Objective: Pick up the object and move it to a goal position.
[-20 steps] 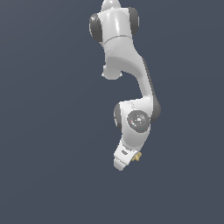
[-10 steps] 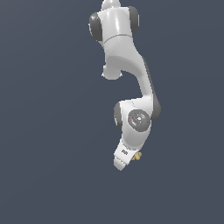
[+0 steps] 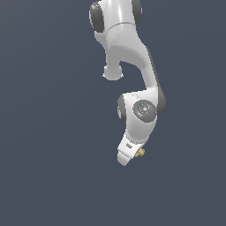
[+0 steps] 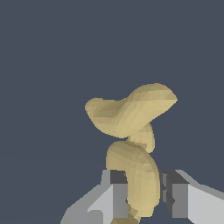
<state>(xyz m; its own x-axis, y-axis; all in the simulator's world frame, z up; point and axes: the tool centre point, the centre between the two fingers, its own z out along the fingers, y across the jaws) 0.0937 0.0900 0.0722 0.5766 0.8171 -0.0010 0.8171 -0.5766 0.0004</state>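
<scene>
- Where the gripper (image 4: 142, 194) is seen from the wrist, one matte, tan-yellow, lumpy object (image 4: 131, 127) with stubby rounded knobs is pinched between two grey fingers (image 4: 119, 194).
- One smooth white arm (image 3: 132, 79) is counted.

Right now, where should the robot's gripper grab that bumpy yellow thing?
Best on the long lower knob of the tan-yellow object, the part sitting between the gripper fingers in the wrist view. That knob is narrow enough to fit between them, with one finger on each of its sides. The wide curved lobes beyond it look too broad and slanted. Whether the fingers touch it yet, I cannot tell.
</scene>
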